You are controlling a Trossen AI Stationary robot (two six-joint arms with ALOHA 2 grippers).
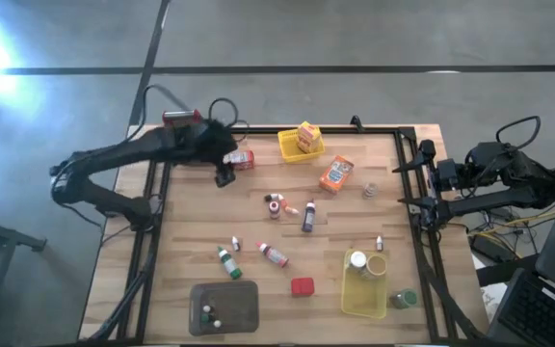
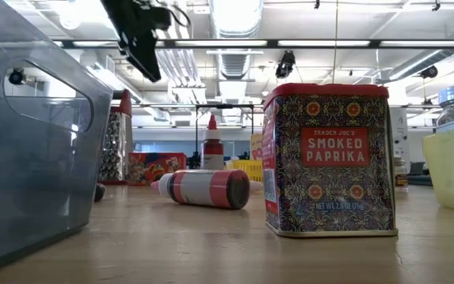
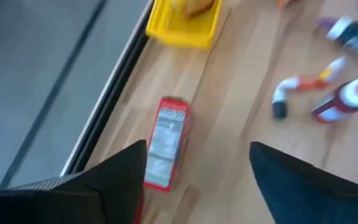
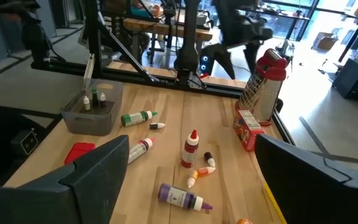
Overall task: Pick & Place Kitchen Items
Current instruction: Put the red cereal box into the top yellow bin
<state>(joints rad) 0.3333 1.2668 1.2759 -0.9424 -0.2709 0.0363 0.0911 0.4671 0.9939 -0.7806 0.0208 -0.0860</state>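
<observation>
**Paprika tin up front, left gripper spread over a red box**

Smoked paprika tin (image 2: 329, 158) stands nearest the low camera, a red-banded bottle (image 2: 203, 188) lying at its 9 o'clock. Grey tray (image 1: 244, 310) holds three tiny bottles (image 1: 207, 314); yellow basket (image 1: 286, 146) carries a yellow box (image 1: 306, 136). Left gripper (image 3: 194, 180) hangs wide open, empty, over the red box (image 3: 165, 143). Right gripper (image 4: 188, 186) is open, empty, at the table's 3 o'clock edge

**Hidden / cut off / unreadable**

Left wrist view blurred; red box (image 3: 165, 142) label unreadable; yellow basket (image 3: 183, 23) cut by the frame edge; low view: grey tray (image 2: 30, 150) cropped at the edge, grater (image 2: 115, 146) partly behind it; bottles in grey tray (image 1: 207, 314) too small to identify from above.
</observation>
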